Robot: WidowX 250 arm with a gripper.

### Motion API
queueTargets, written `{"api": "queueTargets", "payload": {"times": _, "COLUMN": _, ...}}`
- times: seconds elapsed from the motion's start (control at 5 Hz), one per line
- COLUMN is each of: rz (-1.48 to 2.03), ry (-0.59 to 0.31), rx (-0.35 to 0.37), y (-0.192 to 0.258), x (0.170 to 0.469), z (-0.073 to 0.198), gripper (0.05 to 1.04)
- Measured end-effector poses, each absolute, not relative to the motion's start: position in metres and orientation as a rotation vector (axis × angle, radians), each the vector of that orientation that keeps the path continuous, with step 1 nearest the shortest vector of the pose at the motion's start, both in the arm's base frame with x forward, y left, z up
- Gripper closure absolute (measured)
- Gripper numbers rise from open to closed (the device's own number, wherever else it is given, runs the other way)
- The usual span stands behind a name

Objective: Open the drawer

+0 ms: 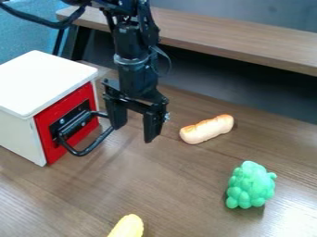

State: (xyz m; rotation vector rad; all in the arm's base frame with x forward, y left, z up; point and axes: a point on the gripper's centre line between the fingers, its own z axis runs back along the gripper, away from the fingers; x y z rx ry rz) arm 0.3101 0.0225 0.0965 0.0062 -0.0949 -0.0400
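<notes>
Camera view: a white box (44, 79) stands at the left on a wooden table (180, 185). Set into its side is the red-fronted drawer (74, 100), which looks shut, its face about level with the box. A black looped handle (79, 153) juts out from that front, toward the middle of the table.

The robot's black gripper (134, 132) hangs just right of the handle, its two fingers spread apart with nothing between them. One finger is beside the loop's outer end; whether they touch cannot be told.

The step in hand seems to be lining up with the handle. The next move likely calls for hooking or grasping the loop, then pulling straight away from the box.

Counted: one box, one drawer, one handle, one gripper. Away from them lie one toy bread roll (207, 129), right of the gripper; one bumpy green toy (250, 185), farther right; and one yellow toy (128, 227), cut off by the bottom edge.
</notes>
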Motion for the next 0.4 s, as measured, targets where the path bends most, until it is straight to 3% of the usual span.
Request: {"api": "queueTargets", "payload": {"times": 0.4, "rz": -0.077, "ry": -0.139, "rx": 0.096, "y": 0.0402, "x": 0.3177, "z": 0.0980, "gripper": 0.084}}
